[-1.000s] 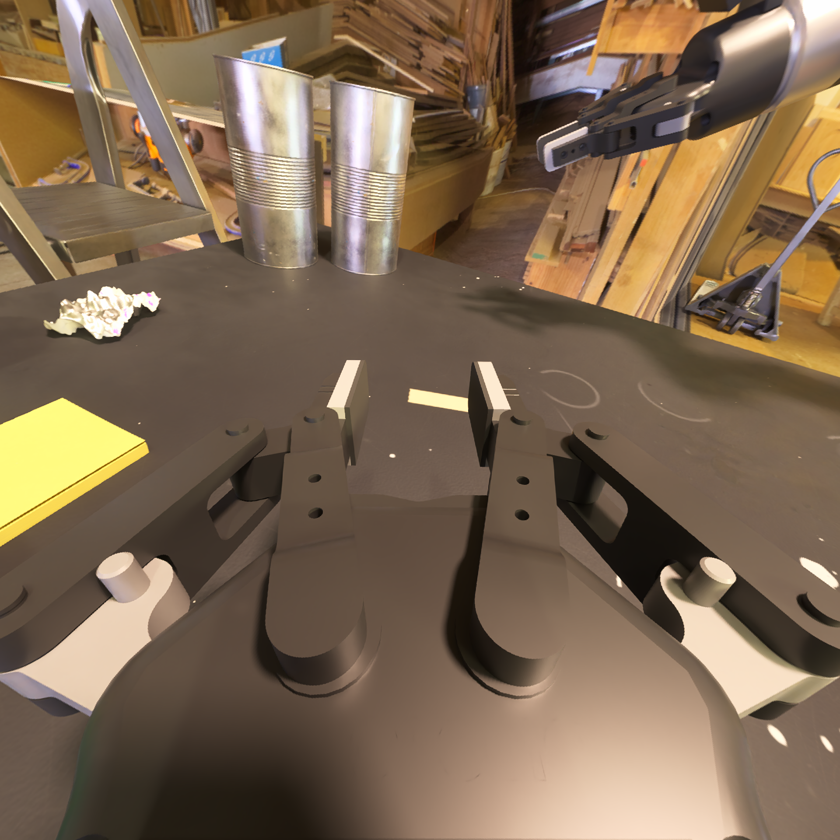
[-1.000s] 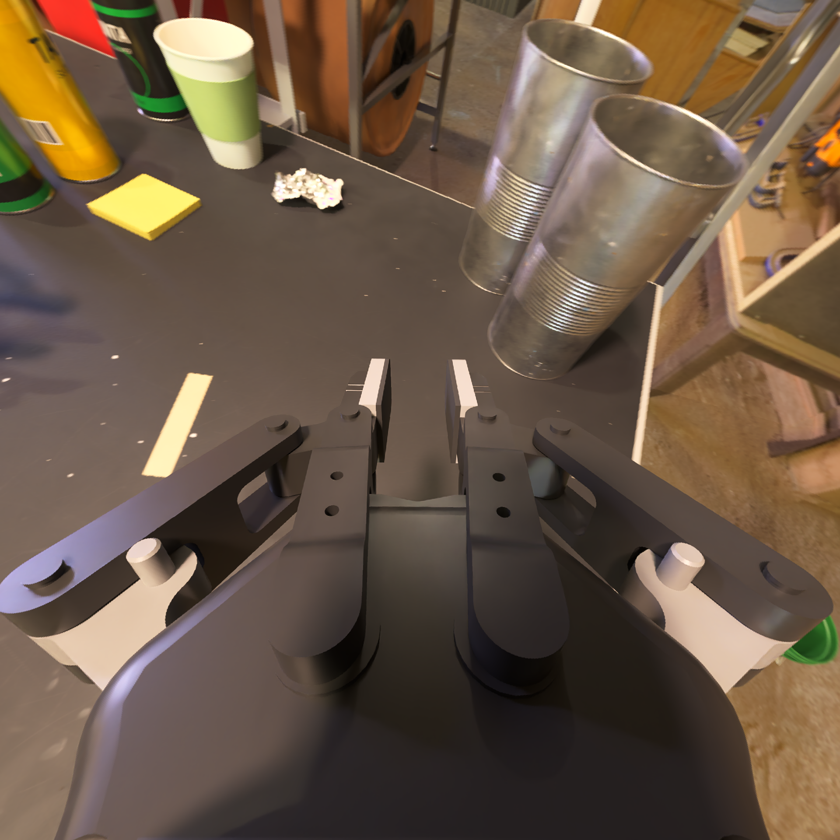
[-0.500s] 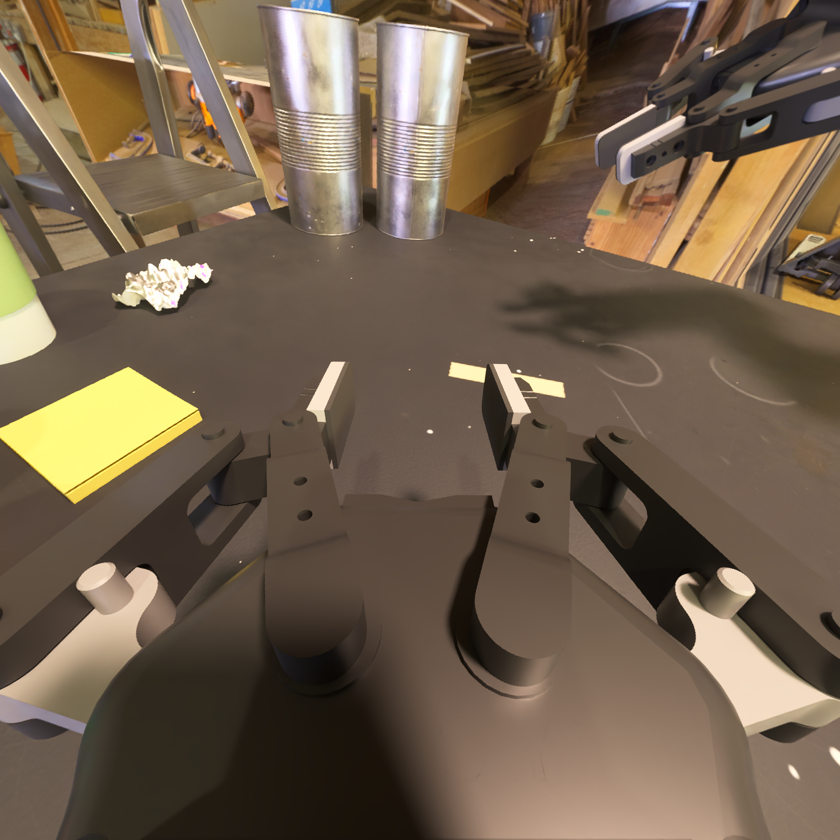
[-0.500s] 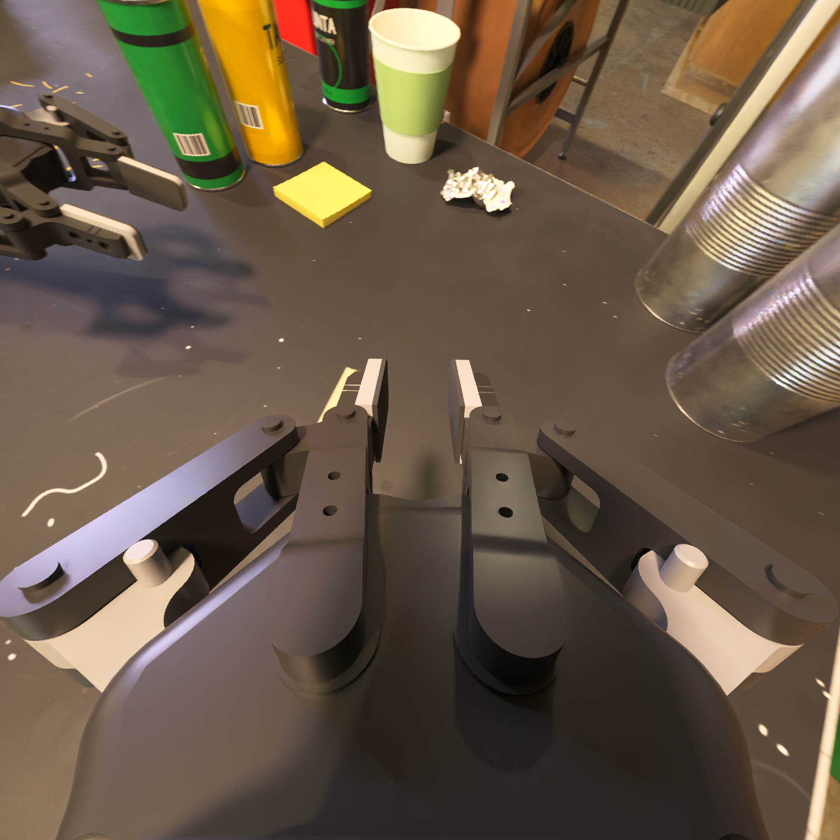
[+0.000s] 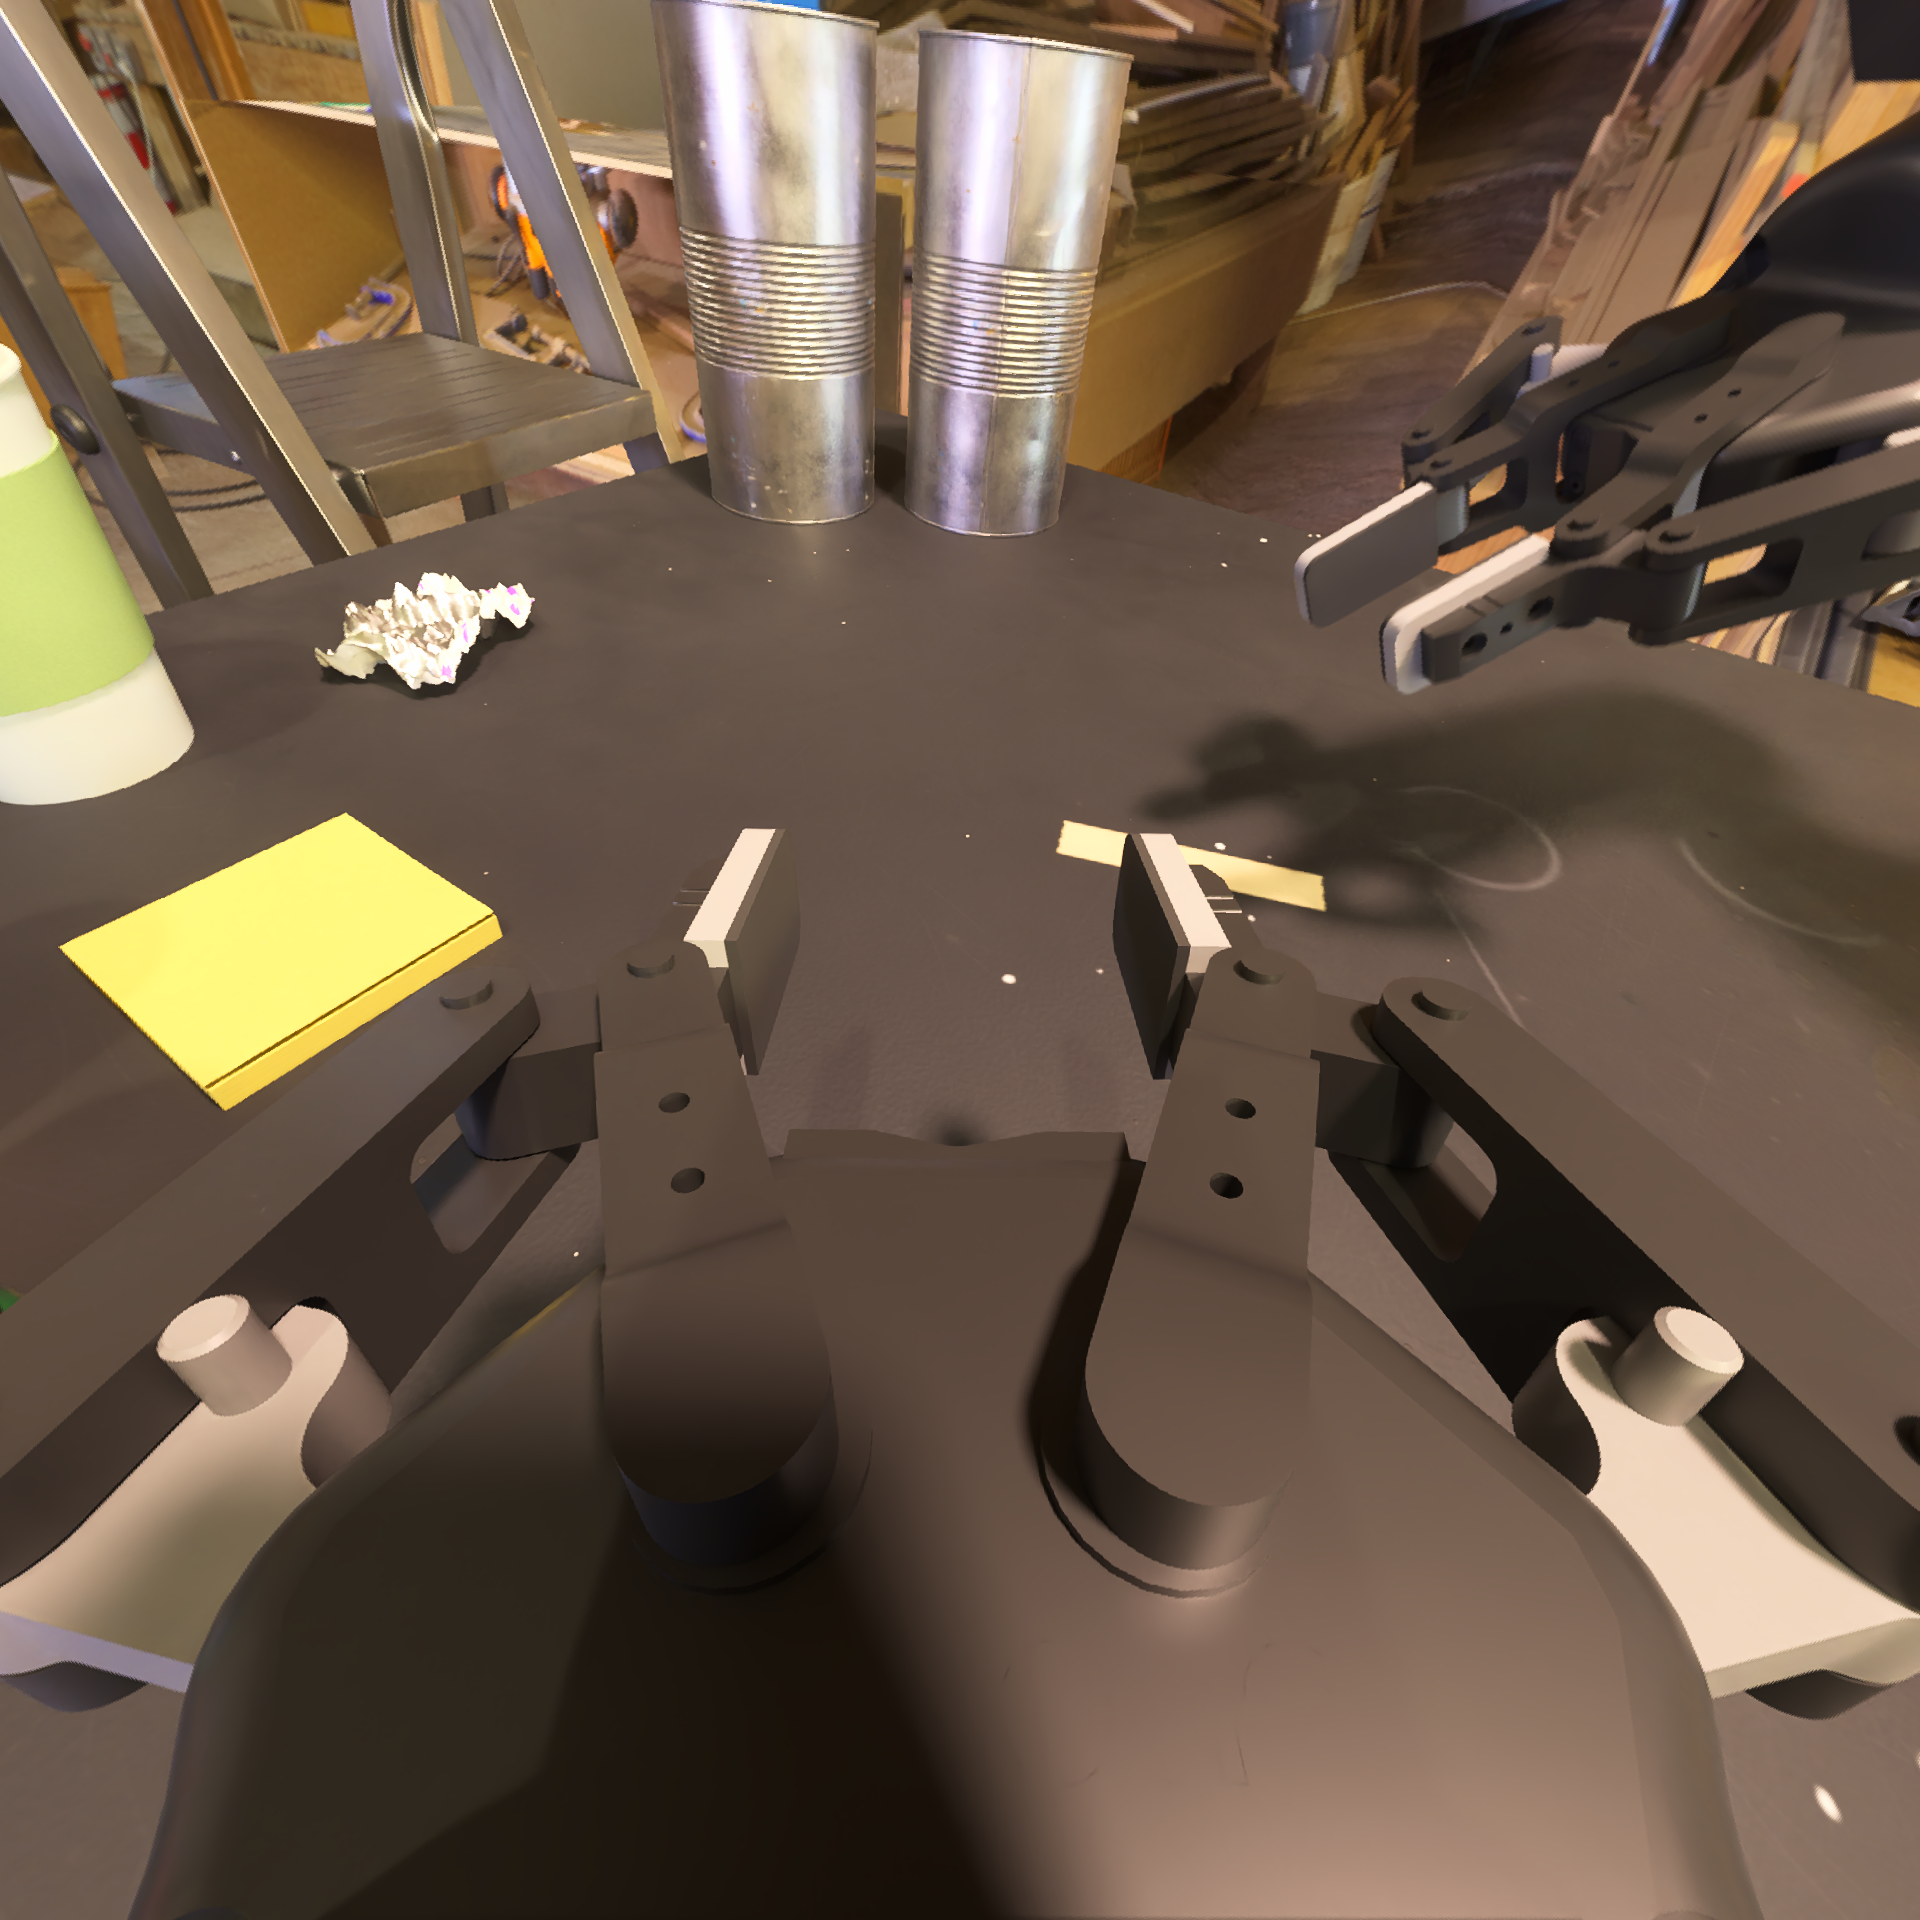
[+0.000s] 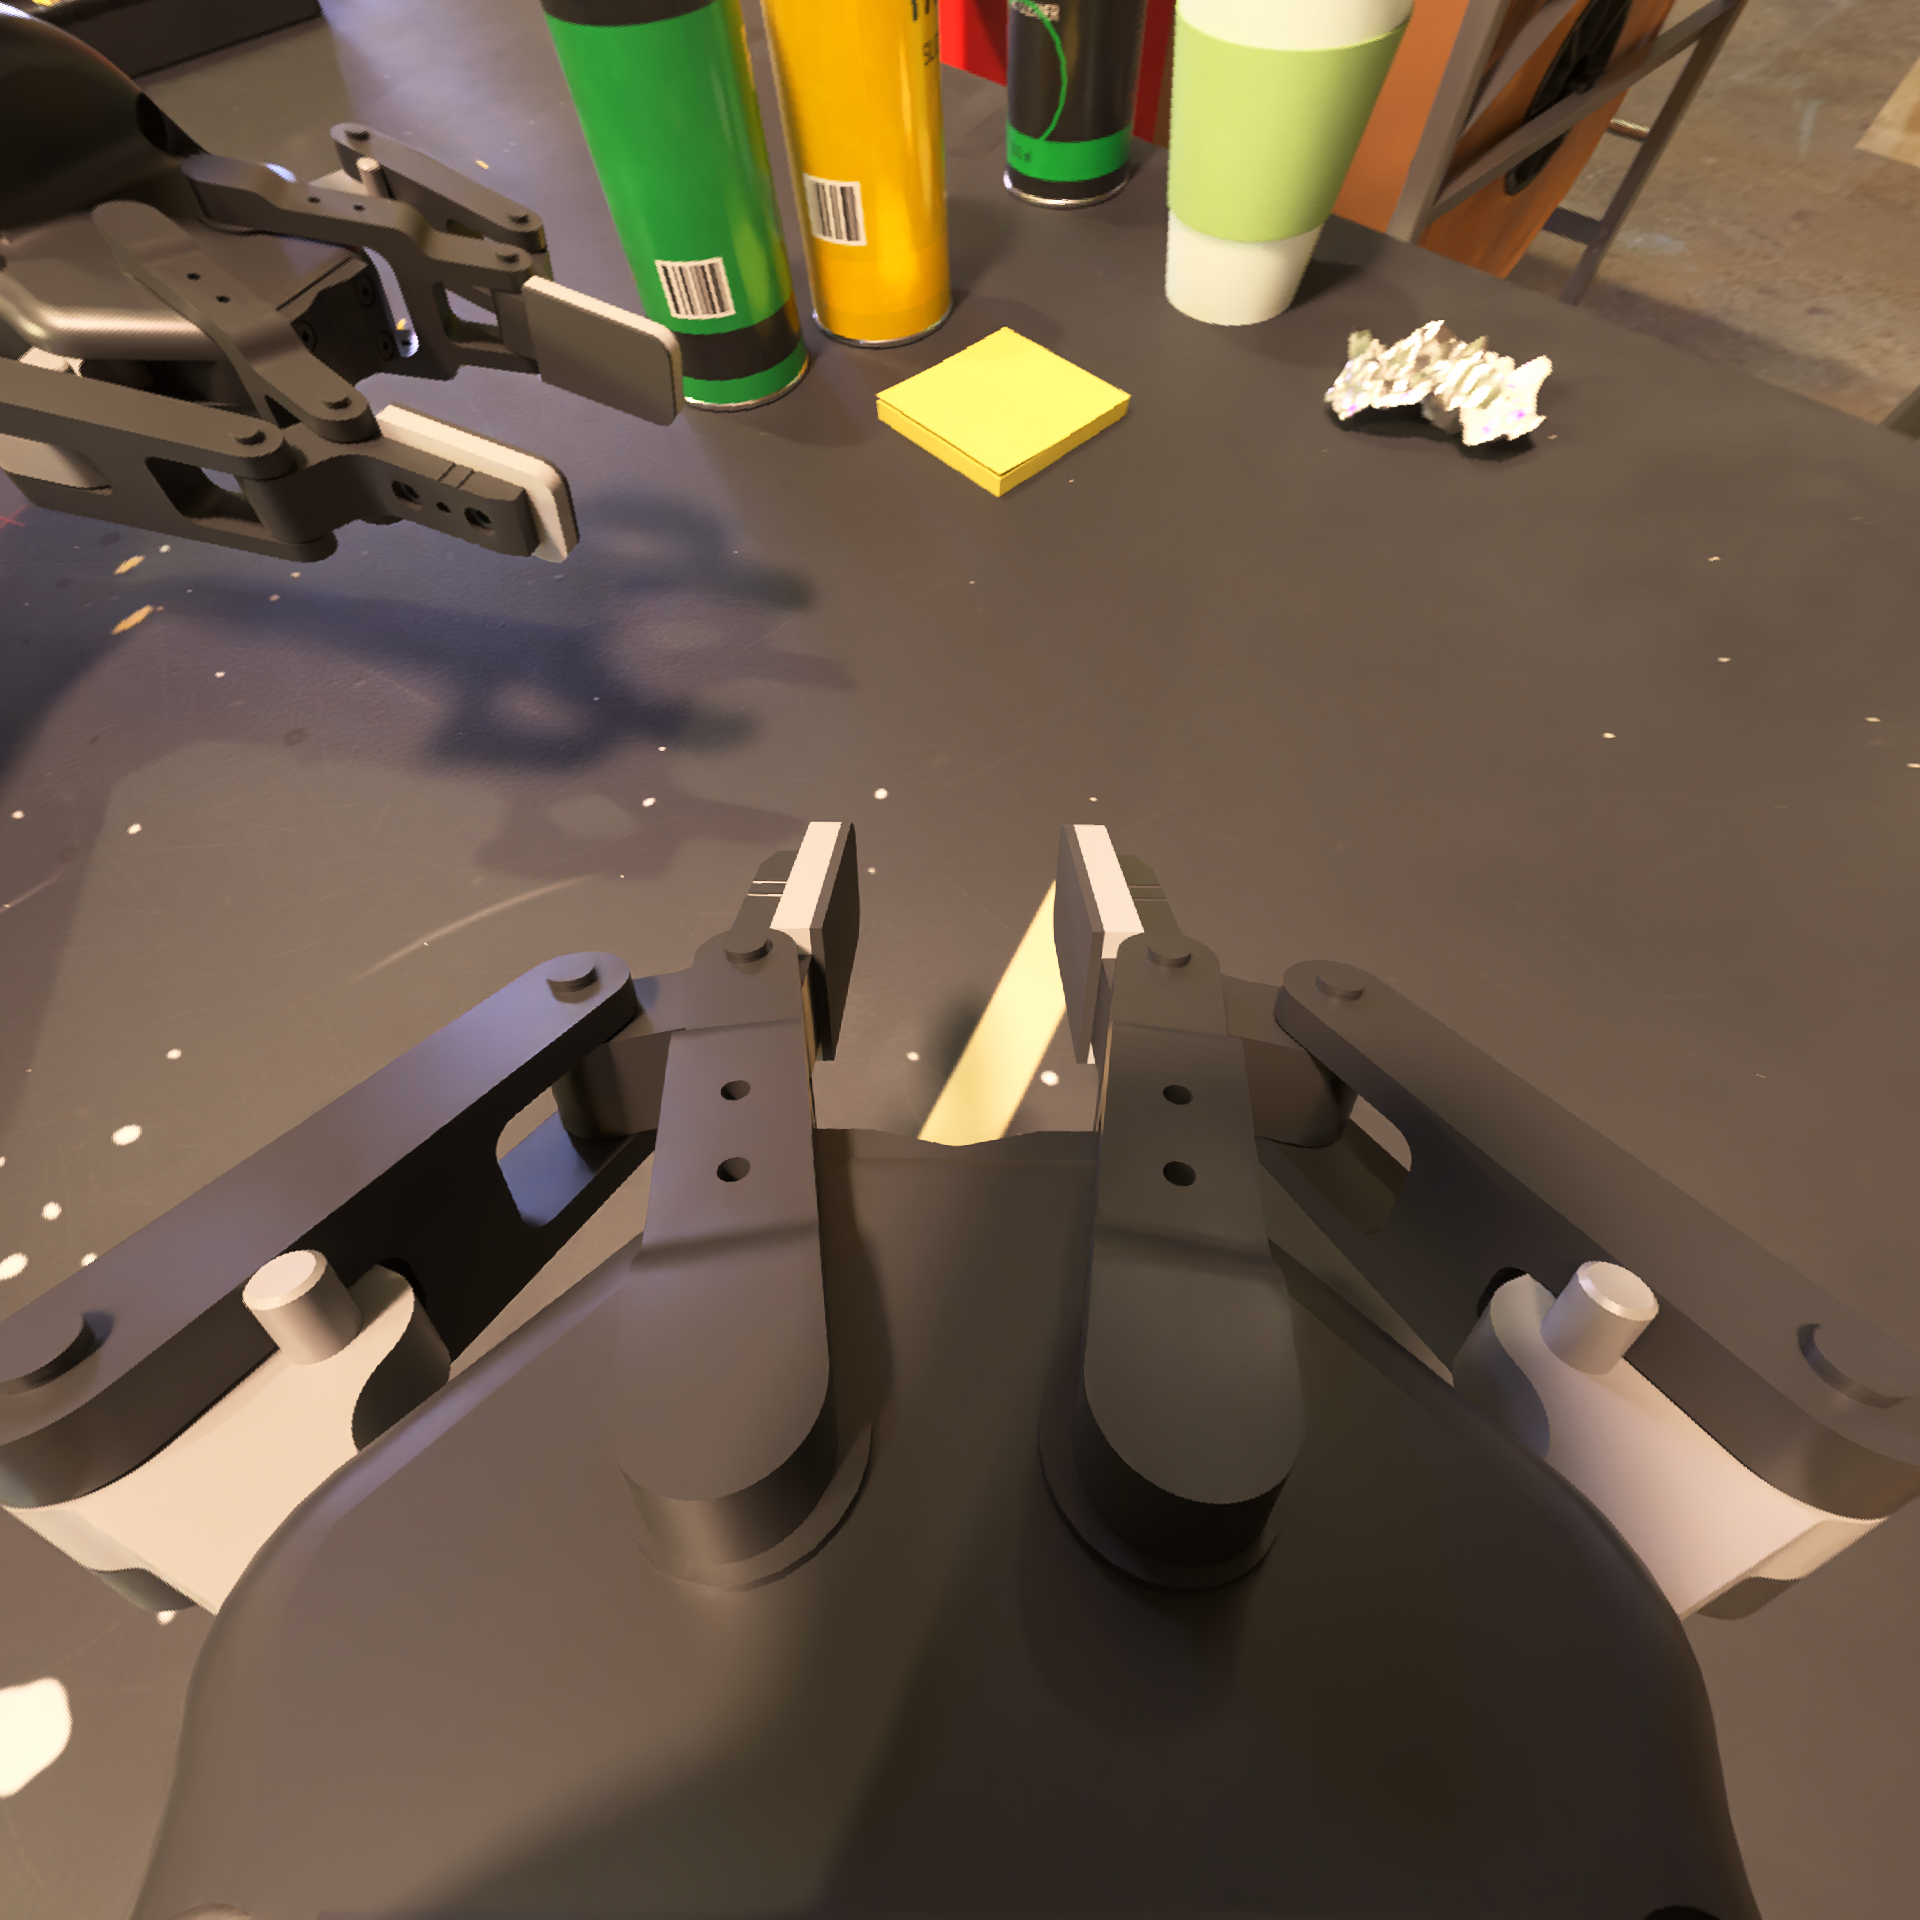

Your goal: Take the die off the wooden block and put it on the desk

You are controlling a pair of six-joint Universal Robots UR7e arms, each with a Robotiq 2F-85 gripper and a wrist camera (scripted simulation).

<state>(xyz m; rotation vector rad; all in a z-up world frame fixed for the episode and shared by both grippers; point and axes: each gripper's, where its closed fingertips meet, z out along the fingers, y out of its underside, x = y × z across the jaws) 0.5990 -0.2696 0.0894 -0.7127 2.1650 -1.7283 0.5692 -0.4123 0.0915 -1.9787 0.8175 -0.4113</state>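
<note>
No die and no wooden block show in either view. My left gripper (image 5: 956,894) is open and empty, low over the dark desk (image 5: 935,675). My right gripper (image 6: 958,878) is open and empty, with a narrower gap, above a pale tape strip (image 6: 997,1029) on the desk. The strip also lies just past my left gripper's right finger in the left wrist view (image 5: 1247,878). The right gripper shows at the right of the left wrist view (image 5: 1371,592). The left gripper shows at the upper left of the right wrist view (image 6: 582,431). Both hover above the desk.
Two tall metal cans (image 5: 779,260) (image 5: 1008,281) stand at the desk's far edge. A yellow note pad (image 5: 281,945) (image 6: 1003,405), crumpled foil (image 5: 426,629) (image 6: 1439,384), a green-and-white paper cup (image 6: 1257,156) and green (image 6: 686,187), yellow (image 6: 868,166) and black (image 6: 1070,94) spray cans are nearby.
My left gripper's jaws have opened wider and its view has pulled back. My right gripper has swung from the metal cans toward the spray cans, opened slightly, and the left gripper has come into its view.
</note>
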